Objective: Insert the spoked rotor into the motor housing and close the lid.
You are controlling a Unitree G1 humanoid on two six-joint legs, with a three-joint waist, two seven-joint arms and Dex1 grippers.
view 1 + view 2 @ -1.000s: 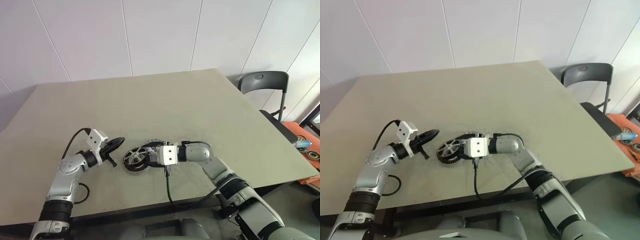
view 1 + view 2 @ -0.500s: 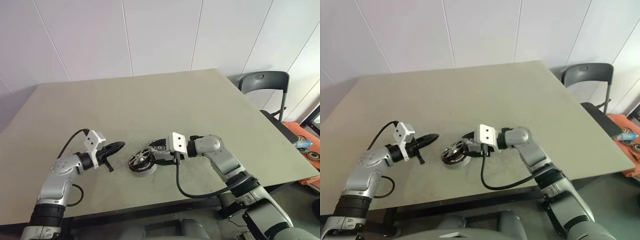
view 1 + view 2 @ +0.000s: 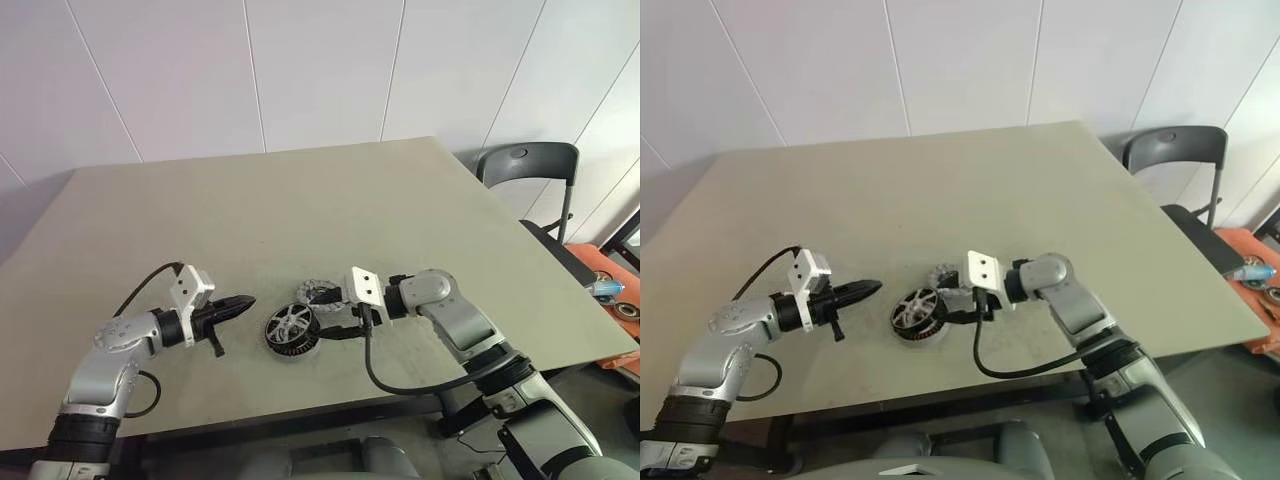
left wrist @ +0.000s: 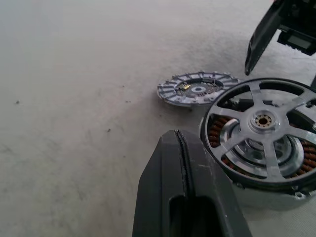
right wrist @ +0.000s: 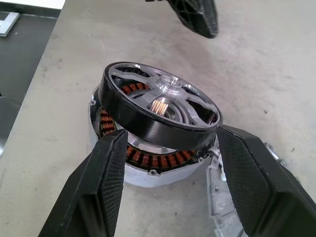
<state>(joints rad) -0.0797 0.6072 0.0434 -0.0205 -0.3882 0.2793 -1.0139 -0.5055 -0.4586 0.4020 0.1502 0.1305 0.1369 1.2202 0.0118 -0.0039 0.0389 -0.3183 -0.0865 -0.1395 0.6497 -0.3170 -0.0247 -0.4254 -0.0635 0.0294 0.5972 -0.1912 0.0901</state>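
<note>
While I watch from the head camera, the motor housing (image 3: pixel 292 330) sits on the grey worktop (image 3: pixel 400 200) near its front edge, about midway along. My right gripper (image 3: pixel 335 322) reaches in from the right, its fingers (image 5: pixel 106 168) open at the housing's dark rim; the rim's spoked top sits tilted over the copper windings. A silver finned plate (image 3: pixel 318 292) lies flat just behind the housing, toward the far edge. My left gripper (image 3: pixel 240 303) points at the housing, its fingers pressed together and empty.
</note>
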